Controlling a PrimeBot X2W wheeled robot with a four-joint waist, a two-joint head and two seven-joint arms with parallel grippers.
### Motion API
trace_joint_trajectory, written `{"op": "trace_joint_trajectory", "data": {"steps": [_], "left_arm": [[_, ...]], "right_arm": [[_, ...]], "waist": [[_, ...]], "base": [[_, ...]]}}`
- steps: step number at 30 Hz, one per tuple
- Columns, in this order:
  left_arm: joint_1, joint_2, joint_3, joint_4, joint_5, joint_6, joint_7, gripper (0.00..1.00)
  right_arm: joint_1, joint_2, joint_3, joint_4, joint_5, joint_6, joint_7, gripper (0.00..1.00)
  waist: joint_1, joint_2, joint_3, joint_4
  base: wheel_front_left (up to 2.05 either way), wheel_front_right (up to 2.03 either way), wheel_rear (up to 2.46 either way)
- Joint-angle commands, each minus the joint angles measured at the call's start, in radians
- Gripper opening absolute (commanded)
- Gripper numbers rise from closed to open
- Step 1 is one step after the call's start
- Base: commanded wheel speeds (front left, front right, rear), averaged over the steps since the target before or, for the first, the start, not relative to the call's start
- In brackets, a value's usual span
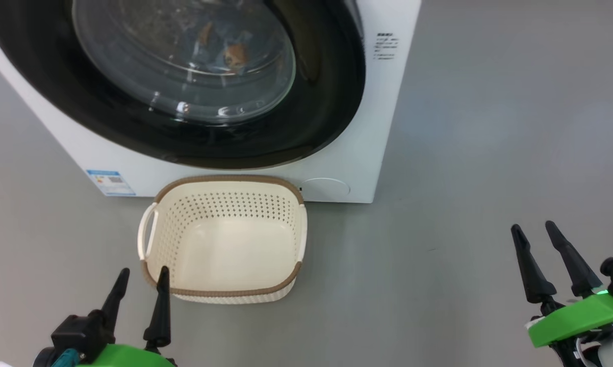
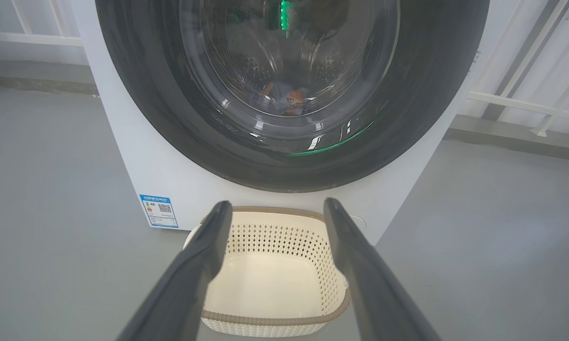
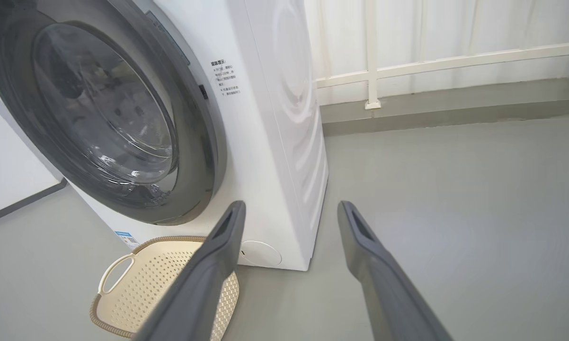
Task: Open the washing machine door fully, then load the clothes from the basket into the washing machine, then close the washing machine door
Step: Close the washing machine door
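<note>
Door (image 1: pixel 332 102) of the washer (image 1: pixel 388 127) is shut against the white front, and the clothes (image 1: pixel 232 53) lie inside the drum (image 2: pixel 332 71), seen through the door. The basket (image 1: pixel 225 181) stands on the grey floor (image 1: pixel 490 153) just before the washer. The left gripper (image 1: pixel 144 270) is near the basket's front corner, the right gripper (image 1: pixel 532 225) well apart at the side; both have fingers spread and hold nothing

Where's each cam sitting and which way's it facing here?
Head: up high, looking down at the empty basket and door; left gripper and right gripper, both open, at the bottom corners.
Left wrist: low, square-on to the door, basket between its fingers.
Right wrist: low, right of the washer, door seen obliquely past its fingers.
Shared: all show door and basket.
</note>
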Motion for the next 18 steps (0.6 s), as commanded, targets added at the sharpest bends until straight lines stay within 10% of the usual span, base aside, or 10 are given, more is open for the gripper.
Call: {"op": "trace_joint_trajectory", "data": {"steps": [1, 18], "left_arm": [[-0.006, 0.029, 0.041, -0.019, 0.006, -0.002, -0.006, 1.0], [0.022, 0.04, 0.075, -0.043, 0.017, -0.002, -0.006, 1.0]], "right_arm": [[0.016, -0.012, 0.006, -0.027, -0.015, -0.006, -0.005, 1.0], [0.085, 0.011, -0.049, -0.049, -0.02, -0.006, -0.005, 1.0]], "waist": [[0.0001, -0.0001, -0.021, -0.028], [0.0001, -0.0001, -0.036, -0.079]], "base": [[0.0, 0.0, 0.0], [0.0, 0.0, 0.0]]}}
